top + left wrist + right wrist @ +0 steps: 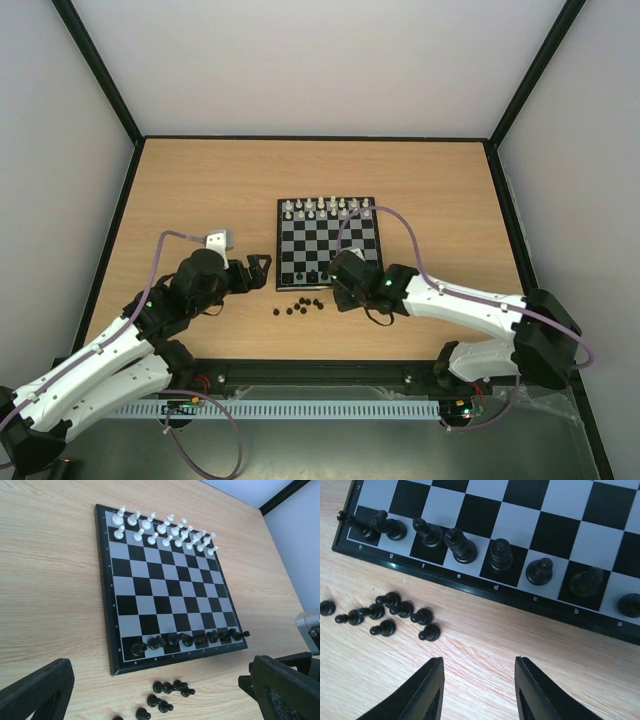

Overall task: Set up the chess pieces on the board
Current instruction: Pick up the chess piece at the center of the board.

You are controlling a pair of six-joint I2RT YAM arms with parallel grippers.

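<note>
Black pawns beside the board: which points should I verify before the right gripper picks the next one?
1. Right gripper empty, fingers apart: ok.
2. Left gripper open and empty: ok.
3. Pawns separated enough for a clean grasp: not ok, they lie clustered and some touch.
4. Right gripper above a pawn: not ok, it is over bare table beside the cluster.
5. Board, second row free for pawns: ok.
6. Back-row pieces all upright: cannot tell.

A lab test cell: white walls (300, 60) enclose the wooden table (200, 190).
</note>
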